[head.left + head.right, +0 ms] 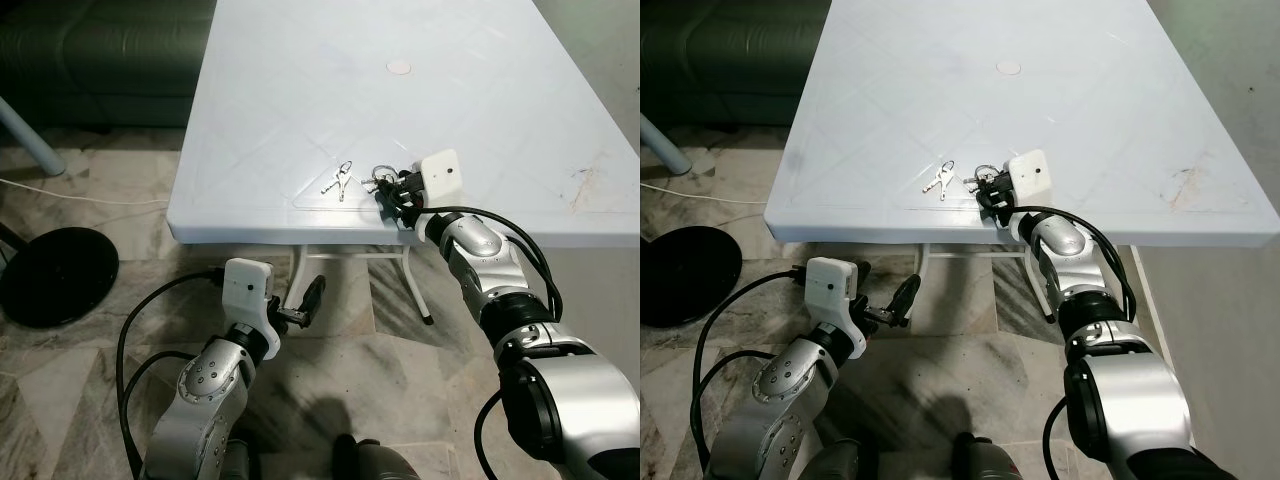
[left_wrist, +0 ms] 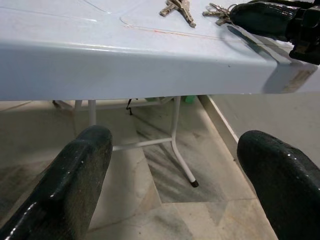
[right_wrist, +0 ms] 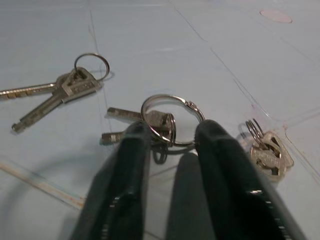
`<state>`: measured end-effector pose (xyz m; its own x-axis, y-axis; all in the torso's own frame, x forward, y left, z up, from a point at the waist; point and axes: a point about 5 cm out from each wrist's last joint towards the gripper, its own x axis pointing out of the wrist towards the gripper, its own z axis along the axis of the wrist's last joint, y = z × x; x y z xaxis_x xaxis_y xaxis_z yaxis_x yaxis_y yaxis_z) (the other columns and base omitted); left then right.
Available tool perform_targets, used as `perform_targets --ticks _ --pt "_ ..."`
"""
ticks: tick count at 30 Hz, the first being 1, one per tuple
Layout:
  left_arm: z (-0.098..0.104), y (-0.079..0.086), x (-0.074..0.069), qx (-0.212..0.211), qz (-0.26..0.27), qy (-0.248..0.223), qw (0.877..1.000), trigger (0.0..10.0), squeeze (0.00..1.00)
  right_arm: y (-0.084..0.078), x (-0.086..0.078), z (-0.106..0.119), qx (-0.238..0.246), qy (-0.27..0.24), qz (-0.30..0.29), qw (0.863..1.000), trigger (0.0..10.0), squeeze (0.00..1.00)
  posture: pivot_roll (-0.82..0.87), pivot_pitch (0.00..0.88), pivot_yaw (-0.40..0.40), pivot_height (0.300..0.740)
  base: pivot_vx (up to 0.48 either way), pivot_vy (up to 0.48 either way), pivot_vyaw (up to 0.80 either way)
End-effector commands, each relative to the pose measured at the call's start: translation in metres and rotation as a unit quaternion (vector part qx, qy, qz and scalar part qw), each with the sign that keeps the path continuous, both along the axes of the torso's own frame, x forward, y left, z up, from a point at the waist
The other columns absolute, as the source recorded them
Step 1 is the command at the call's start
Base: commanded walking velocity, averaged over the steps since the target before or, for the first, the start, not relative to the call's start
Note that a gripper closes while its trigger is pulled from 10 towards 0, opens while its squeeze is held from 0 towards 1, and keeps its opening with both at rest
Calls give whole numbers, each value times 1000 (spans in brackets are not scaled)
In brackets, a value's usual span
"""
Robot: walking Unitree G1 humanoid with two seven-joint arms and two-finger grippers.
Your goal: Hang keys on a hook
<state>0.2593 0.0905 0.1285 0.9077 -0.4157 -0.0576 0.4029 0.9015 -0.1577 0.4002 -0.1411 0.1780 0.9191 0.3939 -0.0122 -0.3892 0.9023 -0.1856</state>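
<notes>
Three sets of keys lie near the front edge of the pale blue table [image 1: 300, 90]. A pair of keys on a ring [image 1: 340, 180] lies to the left. A bunch on a larger ring [image 3: 167, 120] lies in the middle, and a smaller bunch [image 3: 265, 152] beside it. My right gripper [image 3: 172, 150] rests low on the table, open by a narrow gap. Its fingertips [image 3: 135, 150] straddle the near side of the middle ring [image 1: 380, 178]. My left gripper [image 1: 310, 300] hangs open below the table edge, empty, with both fingers [image 2: 75, 175] pointing under the table.
A dark green sofa [image 1: 100, 50] stands at the back left. On the floor to the left are a black round base [image 1: 55, 275], a white pole [image 1: 25, 135] and a white cable. White table legs [image 1: 350, 255] stand under the front edge. A small round disc [image 1: 399, 68] marks the tabletop.
</notes>
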Motion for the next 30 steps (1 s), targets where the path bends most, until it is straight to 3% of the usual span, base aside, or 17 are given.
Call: perform_targets --ticks 1,4,5,6,7,8,9,10,28,29,30 --pt "1 -2 -1 0 -1 1 1000 10000 0 -2 -1 -5 -6 10 1 1000 0 0 58 268 -66 740 0 0 0" --pt "1 -2 -2 -1 -1 1 1000 10000 0 -1 -1 -5 -1 11 2 1000 0 0 58 268 -66 740 0 0 0" --pt "1 -2 -2 -1 -2 2 1000 10000 0 0 -1 -6 -1 16 1 1000 941 0 59 269 -67 740 0 0 0" --pt "1 -2 -2 -1 -2 2 1000 10000 0 0 -1 -7 -1 19 1 1000 941 0 59 269 -67 740 0 0 0" --pt "0 -3 -2 -1 -2 2 1000 10000 0 1 -1 -7 -8 21 -3 1000 4078 0 61 270 -69 740 0 0 0" --pt "0 -3 -2 -1 -2 2 1000 10000 0 1 -1 -7 -8 21 -3 1000 4078 0 61 270 -69 740 0 0 0" --pt "0 -3 -2 -2 -2 2 1000 10000 0 1 -1 -7 -6 20 -4 1000 9216 0 61 270 -69 740 0 0 0" --pt "0 -3 -2 -2 -1 2 1000 10000 0 3 -1 -8 -5 24 -1 1000 10000 0 61 270 -70 740 0 0 0" --pt "0 -2 -3 -4 2 2 1000 10000 0 10 2 -5 12 29 -15 999 10000 0 68 267 -76 740 0 0 0" --pt "0 -3 -3 -4 2 2 1000 10000 0 11 2 -3 18 25 -14 999 5255 0 69 267 -77 740 0 0 0" --pt "1 -3 -3 -4 2 2 1000 10000 0 12 2 -2 23 22 -13 999 5255 0 69 267 -77 740 0 0 0"
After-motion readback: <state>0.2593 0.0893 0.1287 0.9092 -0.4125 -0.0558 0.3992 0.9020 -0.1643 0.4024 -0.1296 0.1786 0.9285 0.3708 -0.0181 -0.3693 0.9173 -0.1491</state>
